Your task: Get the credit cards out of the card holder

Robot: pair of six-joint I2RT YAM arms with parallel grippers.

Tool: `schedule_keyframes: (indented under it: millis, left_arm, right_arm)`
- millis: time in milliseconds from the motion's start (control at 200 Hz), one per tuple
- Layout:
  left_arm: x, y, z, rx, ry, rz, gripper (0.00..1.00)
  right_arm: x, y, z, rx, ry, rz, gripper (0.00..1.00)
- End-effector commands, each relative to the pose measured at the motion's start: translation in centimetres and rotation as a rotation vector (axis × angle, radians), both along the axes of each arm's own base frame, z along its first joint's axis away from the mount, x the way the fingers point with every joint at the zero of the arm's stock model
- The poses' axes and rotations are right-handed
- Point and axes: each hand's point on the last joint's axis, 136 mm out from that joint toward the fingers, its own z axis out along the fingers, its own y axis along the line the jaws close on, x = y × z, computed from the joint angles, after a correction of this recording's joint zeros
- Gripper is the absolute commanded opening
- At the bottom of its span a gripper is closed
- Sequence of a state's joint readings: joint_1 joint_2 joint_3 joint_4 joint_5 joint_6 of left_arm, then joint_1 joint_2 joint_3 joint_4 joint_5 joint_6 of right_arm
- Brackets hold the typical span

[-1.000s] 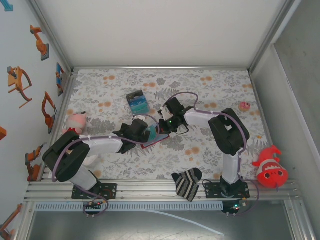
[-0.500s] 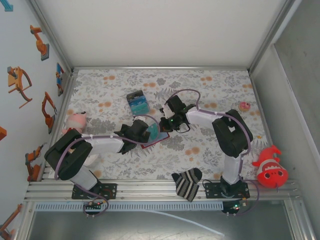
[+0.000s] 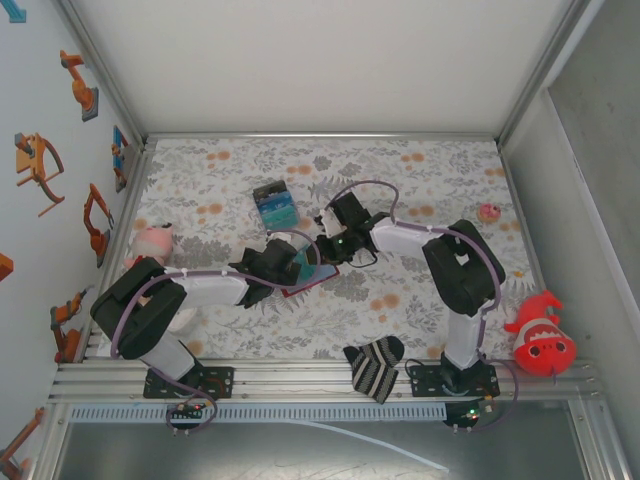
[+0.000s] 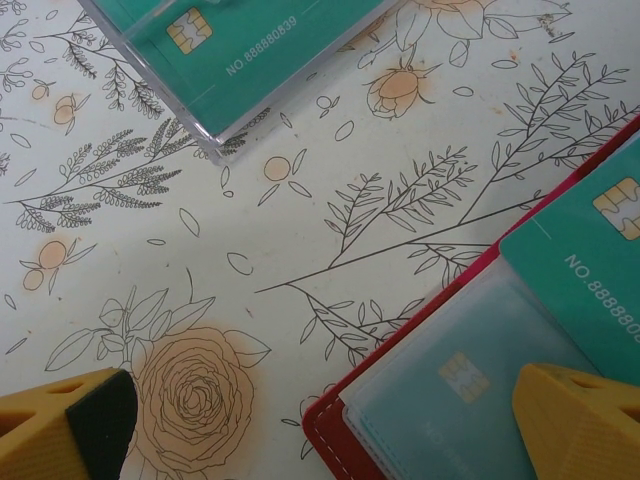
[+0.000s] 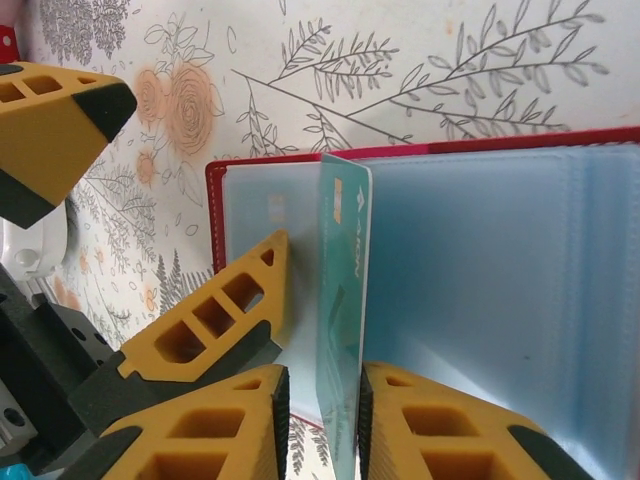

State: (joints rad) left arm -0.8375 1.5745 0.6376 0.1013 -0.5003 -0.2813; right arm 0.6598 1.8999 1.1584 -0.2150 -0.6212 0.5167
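The card holder (image 3: 312,283) is lying open on the table (image 3: 420,170), a credit card (image 5: 345,290) standing upright inside the narrow right hand (image 5: 322,385), grip unclear; the wide left hand (image 4: 320,385) is crowding it. A clear card case (image 3: 274,203) is sitting just beyond the left hand. The right hand is sitting slightly farther than before

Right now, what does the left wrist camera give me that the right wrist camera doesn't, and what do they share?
Left wrist's extra: a clear case of teal cards on the floral cloth, apart from the card holder. Right wrist's extra: the right gripper, its fingers flanking a credit card seen nearly edge-on, over the holder's open sleeves. Shared: that card, the red holder, the cloth, the left gripper's open fingers.
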Motion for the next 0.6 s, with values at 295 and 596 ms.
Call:
schedule_keyframes:
  millis: [295, 596]
  left_arm:
    - [-0.5, 0.0, 0.8, -0.049, -0.009, 0.013, 0.97]
    - [-0.6, 2.1, 6.3, -0.142, -0.153, 0.069, 0.97]
  right_arm:
    - [-0.1, 0.4, 0.2, -0.015, -0.038, 0.028, 0.00]
    - [0.4, -0.4, 3.9, -0.019, -0.195, 0.073, 0.00]
